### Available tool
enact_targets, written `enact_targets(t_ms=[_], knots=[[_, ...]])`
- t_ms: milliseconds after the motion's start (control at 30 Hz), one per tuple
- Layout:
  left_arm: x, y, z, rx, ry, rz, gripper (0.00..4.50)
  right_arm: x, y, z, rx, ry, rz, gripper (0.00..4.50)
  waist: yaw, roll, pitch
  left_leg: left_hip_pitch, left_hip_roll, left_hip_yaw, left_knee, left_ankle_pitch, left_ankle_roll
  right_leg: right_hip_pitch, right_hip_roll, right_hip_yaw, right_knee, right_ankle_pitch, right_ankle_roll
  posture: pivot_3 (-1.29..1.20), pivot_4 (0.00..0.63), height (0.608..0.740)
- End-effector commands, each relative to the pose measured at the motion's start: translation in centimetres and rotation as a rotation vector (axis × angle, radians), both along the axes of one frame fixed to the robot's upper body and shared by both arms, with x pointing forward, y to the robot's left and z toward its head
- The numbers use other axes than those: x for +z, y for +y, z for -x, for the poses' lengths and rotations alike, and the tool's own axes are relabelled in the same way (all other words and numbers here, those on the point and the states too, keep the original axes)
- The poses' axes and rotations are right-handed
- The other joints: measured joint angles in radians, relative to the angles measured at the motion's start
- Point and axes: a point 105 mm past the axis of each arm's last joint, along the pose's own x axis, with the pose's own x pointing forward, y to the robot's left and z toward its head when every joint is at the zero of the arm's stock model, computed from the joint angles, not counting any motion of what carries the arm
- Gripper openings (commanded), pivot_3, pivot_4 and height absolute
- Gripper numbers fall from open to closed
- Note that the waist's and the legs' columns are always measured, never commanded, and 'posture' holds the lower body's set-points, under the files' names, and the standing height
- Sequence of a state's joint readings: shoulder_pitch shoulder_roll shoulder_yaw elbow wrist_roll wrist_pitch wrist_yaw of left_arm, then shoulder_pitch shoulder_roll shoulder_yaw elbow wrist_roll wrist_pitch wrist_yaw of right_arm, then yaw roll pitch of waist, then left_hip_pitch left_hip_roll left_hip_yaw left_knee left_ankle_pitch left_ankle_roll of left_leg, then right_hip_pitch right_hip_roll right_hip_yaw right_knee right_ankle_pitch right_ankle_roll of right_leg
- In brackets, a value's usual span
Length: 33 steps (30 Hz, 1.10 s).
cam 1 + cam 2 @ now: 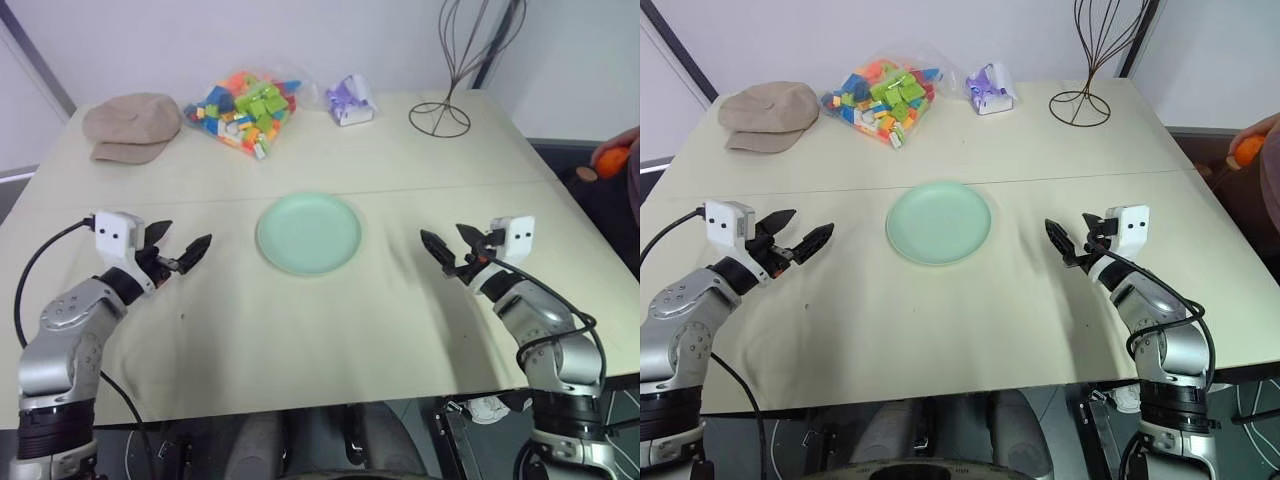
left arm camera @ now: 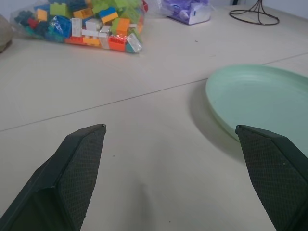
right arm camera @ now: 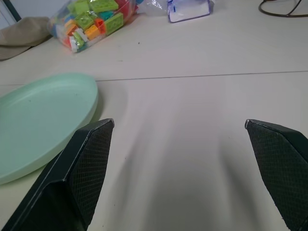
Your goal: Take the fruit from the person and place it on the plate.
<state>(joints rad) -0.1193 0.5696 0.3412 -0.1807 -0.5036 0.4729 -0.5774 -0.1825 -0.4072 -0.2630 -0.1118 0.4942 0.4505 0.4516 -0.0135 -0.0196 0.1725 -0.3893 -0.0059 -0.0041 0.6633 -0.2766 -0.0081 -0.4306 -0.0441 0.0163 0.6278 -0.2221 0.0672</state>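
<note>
The plate (image 1: 308, 233) is parked mid-table (image 1: 300, 350), totally bare, flanked by both grippers. The left gripper (image 1: 182, 248) and right gripper (image 1: 446, 246) are each held a little way above the table, fingers spread wide, nothing gripped. The fruit (image 1: 611, 160) is seen way off at the right edge, held in the person's hand (image 1: 618, 148), well apart from the plate. A bag of toy bricks (image 1: 244, 108) and a beige cap (image 1: 131, 126) are sat along the far side.

plate (image 1: 308, 233): mint-green, empty, table centre | fruit (image 1: 610, 160): orange, in person's hand (image 1: 622, 143), right edge
</note>
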Motion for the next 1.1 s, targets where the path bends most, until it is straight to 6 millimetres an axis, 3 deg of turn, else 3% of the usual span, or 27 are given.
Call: enact_targets(t_ms=[33, 1100], knots=[[1.62, 0.00, 0.24, -0.010, -0.057, -0.019, 4.49, 1.40, 0.13, -0.15, 0.009, -0.060, 0.003, 4.50, 0.000, 0.000, 0.000, 0.000, 0.000, 0.000, 0.000, 0.000, 0.000, 0.000, 0.000, 0.000, 0.000, 0.000, 0.000, 0.00, 0.150, 0.740], [1.58, -0.03, 0.14, -0.019, -0.053, -0.025, 4.49, 1.46, -0.31, 0.02, -0.018, -0.061, 0.003, 4.50, 0.000, 0.000, 0.000, 0.000, 0.000, 0.000, 0.000, 0.000, 0.000, 0.000, 0.000, 0.000, 0.000, 0.000, 0.000, 0.00, 0.150, 0.740]])
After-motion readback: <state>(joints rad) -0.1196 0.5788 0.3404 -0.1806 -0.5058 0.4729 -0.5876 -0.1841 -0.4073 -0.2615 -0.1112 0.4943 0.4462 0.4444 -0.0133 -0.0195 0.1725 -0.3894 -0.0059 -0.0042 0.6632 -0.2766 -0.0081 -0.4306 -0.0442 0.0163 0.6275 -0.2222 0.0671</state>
